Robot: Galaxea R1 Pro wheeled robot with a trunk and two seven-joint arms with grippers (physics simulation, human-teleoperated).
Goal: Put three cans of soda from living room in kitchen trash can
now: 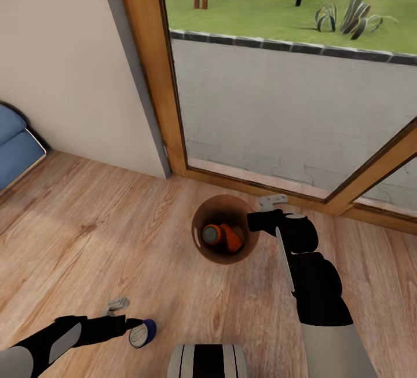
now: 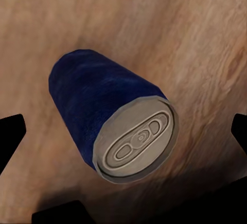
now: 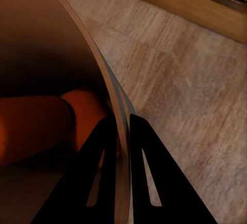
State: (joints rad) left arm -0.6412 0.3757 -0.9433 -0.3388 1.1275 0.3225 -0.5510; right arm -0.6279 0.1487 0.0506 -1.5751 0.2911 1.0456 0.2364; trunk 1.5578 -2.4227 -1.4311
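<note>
A dark blue can of soda [image 1: 148, 330] [image 2: 98, 100] stands upright on the wood floor, silvery top up. My left gripper [image 1: 136, 333] [image 2: 123, 139] is open around it, and its fingertips [image 2: 13, 134] stand well clear of the can's sides. The tash can [image 1: 223, 204] [image 3: 51, 44] stands on the floor by the glass door. My right gripper [image 1: 252, 221] [image 3: 122, 122] is shut on its rim, one finger inside the wall and one outside. Orange can of soda [image 1: 223, 237] [image 3: 31, 126] lies inside, with a second orange shape beside it.
A wood-framed glass door [image 1: 152, 71] runs across the back, with a patio and lawn beyond it. A pale wall [image 1: 63, 59] stands on the left and a blue sofa [image 1: 14, 146] at the far left edge. My own base [image 1: 207, 360] shows at the bottom.
</note>
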